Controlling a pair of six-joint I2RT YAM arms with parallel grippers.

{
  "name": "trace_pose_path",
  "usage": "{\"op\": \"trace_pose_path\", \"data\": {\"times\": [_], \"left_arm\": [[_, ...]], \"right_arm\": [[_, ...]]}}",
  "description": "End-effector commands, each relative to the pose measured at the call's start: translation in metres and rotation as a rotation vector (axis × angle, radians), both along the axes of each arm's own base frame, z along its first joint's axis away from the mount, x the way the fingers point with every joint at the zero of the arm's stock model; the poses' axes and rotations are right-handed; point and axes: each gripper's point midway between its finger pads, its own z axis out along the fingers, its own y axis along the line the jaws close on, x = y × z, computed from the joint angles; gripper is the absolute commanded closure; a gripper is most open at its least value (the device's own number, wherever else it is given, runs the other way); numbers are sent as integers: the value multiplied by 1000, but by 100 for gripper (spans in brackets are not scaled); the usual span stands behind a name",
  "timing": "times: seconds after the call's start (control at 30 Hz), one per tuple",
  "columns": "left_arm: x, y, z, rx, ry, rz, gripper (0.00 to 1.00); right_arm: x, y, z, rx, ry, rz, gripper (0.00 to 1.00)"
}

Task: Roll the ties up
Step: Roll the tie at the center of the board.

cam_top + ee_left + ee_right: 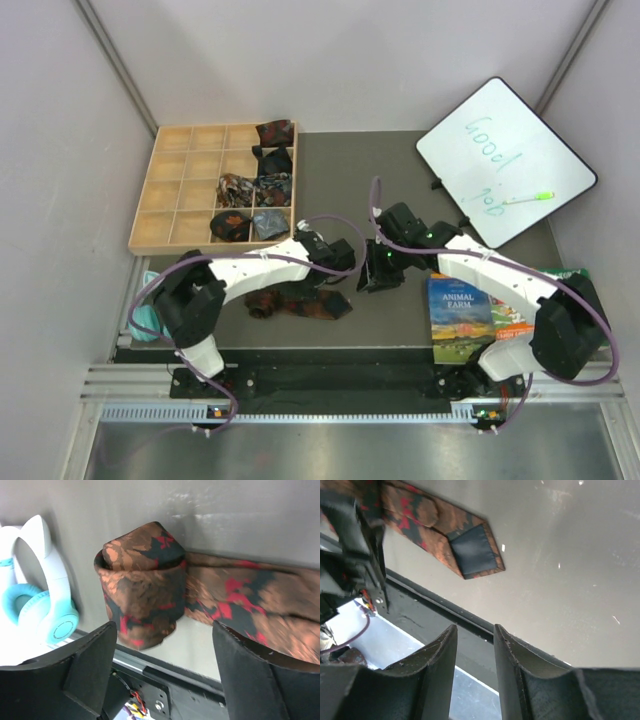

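Scanning the wooden tray (185, 165) at 10 o'clock on the desk (390, 165): most of its grid compartments are bare, and the rolls sit in the two columns on its 3 o'clock side. Outer column, from 12 down to 6 o'clock: dark red roll (275, 132), black roll (273, 160), dark patterned roll (274, 188), grey-blue roll (270, 222). One column in, the multicolour roll (237, 188) sits in the third row and a black-and-rust roll (230, 225) in the bottom row.

Down to the long tie (300, 301), lying on the desk near the 6 o'clock edge. Its long axis runs roughly 9 to 3 o'clock. The 9 o'clock end is wound into a loose roll, while the flat pointed tip at 3 o'clock shows its dark lining.

Left hand (164, 630): fingers spread wide, gripping nothing. In its wrist view the rolled end stands just ahead of the gap, touching neither finger. From above, the tie lies just at 6 o'clock of this hand.

Right hand (475, 635): fingers close together with a narrow gap and nothing in it. It hovers near the tie's pointed tip, at about 2 o'clock of it, not touching.

Teal headphones (40, 610) sit off the desk's 8 o'clock corner, a whiteboard (505, 160) at 2 o'clock and a book (460, 320) at 5 o'clock.
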Motion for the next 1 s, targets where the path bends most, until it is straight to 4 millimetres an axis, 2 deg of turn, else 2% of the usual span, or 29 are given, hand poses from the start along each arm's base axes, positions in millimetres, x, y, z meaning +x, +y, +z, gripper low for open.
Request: {"op": "trace_pose_path", "data": {"times": [0.0,0.1,0.23,0.37,0.4,0.43,0.47,0.5,0.53,0.57,0.63,0.67,0.7,0.73,0.77,0.8,0.9,0.97], "left_arm": [[5,-21,37,-168,-52,-24,17],[7,-19,57,-231,-88,-11,16],[13,6,88,-343,-156,59,18],[19,44,90,-458,-180,155,19],[22,55,90,-497,-176,191,20],[20,63,93,-525,-199,206,20],[23,66,95,-549,-219,216,19],[25,75,97,-558,-237,244,19],[23,77,99,-579,-246,249,19],[25,84,100,-586,-255,268,19],[23,86,96,-616,-241,282,19],[23,91,93,-625,-238,305,19],[23,91,90,-636,-231,308,19],[21,91,87,-652,-216,311,20],[21,94,85,-656,-218,325,20],[20,96,85,-658,-218,328,20],[18,100,87,-669,-233,334,20],[19,103,90,-670,-245,339,20]], "right_arm": [[16,5,40,55,-92,-12,64],[16,12,50,100,-100,-8,64],[15,32,62,228,-87,0,64],[10,59,71,325,-85,20,65],[13,68,79,349,-97,21,66],[9,81,72,339,-75,41,66],[12,92,82,360,-86,49,66],[13,102,82,363,-75,48,67],[18,111,67,329,-53,39,67],[17,128,75,330,-57,52,67],[19,138,62,260,-32,34,68],[21,157,56,232,-20,43,67],[23,164,54,208,-22,43,64],[23,162,40,128,-8,27,59],[25,179,40,112,-25,42,53],[25,183,33,85,-25,43,45],[26,198,16,51,-4,32,39],[25,204,11,55,16,20,38]]}}
